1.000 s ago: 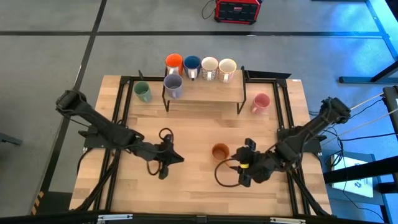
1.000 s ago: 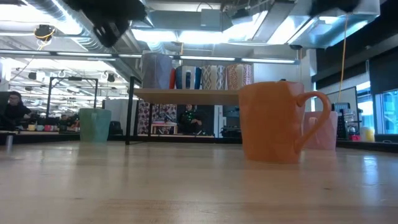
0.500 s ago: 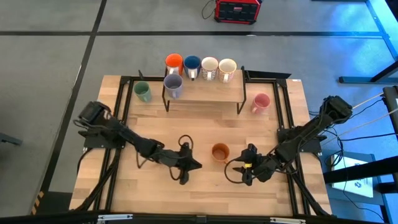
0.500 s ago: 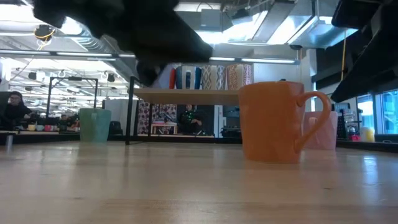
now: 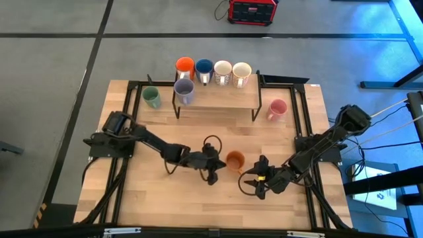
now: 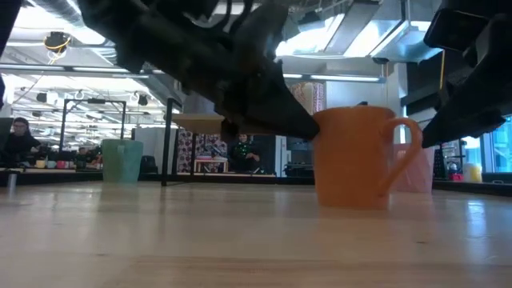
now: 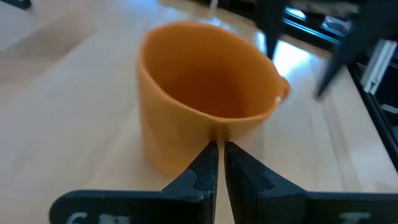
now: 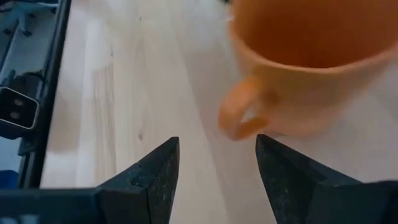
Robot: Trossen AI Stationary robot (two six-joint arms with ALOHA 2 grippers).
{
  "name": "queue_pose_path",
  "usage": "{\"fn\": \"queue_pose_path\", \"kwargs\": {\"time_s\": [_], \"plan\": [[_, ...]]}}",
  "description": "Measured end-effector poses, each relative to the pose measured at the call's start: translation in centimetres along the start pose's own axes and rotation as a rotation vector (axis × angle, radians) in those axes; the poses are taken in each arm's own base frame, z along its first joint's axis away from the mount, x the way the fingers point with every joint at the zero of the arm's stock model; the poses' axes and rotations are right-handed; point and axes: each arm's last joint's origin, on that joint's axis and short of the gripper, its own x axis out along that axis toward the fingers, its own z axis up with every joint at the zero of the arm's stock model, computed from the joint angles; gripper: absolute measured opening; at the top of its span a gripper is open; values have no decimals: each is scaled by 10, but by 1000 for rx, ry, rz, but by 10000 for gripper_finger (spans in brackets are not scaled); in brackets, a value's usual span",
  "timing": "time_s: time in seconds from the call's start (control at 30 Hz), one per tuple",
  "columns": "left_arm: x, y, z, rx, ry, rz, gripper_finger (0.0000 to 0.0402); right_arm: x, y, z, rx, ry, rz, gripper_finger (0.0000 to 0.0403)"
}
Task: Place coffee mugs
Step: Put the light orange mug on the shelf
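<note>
The amber orange mug [image 5: 234, 159] stands upright on its base mid-table, with its handle [image 8: 239, 116] turned toward my right gripper. My left gripper [image 5: 220, 164] is shut, and its tips are at the mug's side opposite the handle. My right gripper [image 5: 254, 180] is open and hovers just short of the handle, touching nothing. Orange-red [image 5: 184, 65], dark blue [image 5: 203, 67] and two white mugs [image 5: 222, 69] [image 5: 241, 71] line the shelf's far edge. The lavender mug [image 5: 184, 88] stands on the shelf too. The sage green mug [image 5: 151, 97] and the pink mug [image 5: 276, 109] stand on the table. My left gripper [image 7: 217, 149] meets the amber mug's outer wall [image 7: 214, 127] with its shut fingertips, just below the rim on the side away from the handle. The fingers come from the table's left, slanting slightly down. The mug stands upright on the table.
A wooden shelf on black legs [image 5: 218, 98] spans the far middle of the table. Black frame rails [image 5: 302, 112] run along the left and right sides. Bare wood lies between the shelf and the amber mug and along the near edge.
My left arm has swept toward the table's right, from the left-centre of the table up to the amber mug, its fingers shut throughout. My right arm has sunk lower beside the mug and stayed open.
</note>
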Motion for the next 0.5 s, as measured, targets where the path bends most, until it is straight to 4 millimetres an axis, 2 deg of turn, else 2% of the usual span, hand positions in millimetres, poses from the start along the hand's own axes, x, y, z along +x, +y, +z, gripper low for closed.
{"fn": "queue_pose_path", "kwargs": {"time_s": [0.23, 0.5], "plan": [[5, 17, 9, -29, -6, 20, 21, 11, 6, -3, 6, -24, 55, 198], [3, 12, 10, -53, 58, -110, 21, 8, 5, -2, -40, -31, 30, 198]]}}
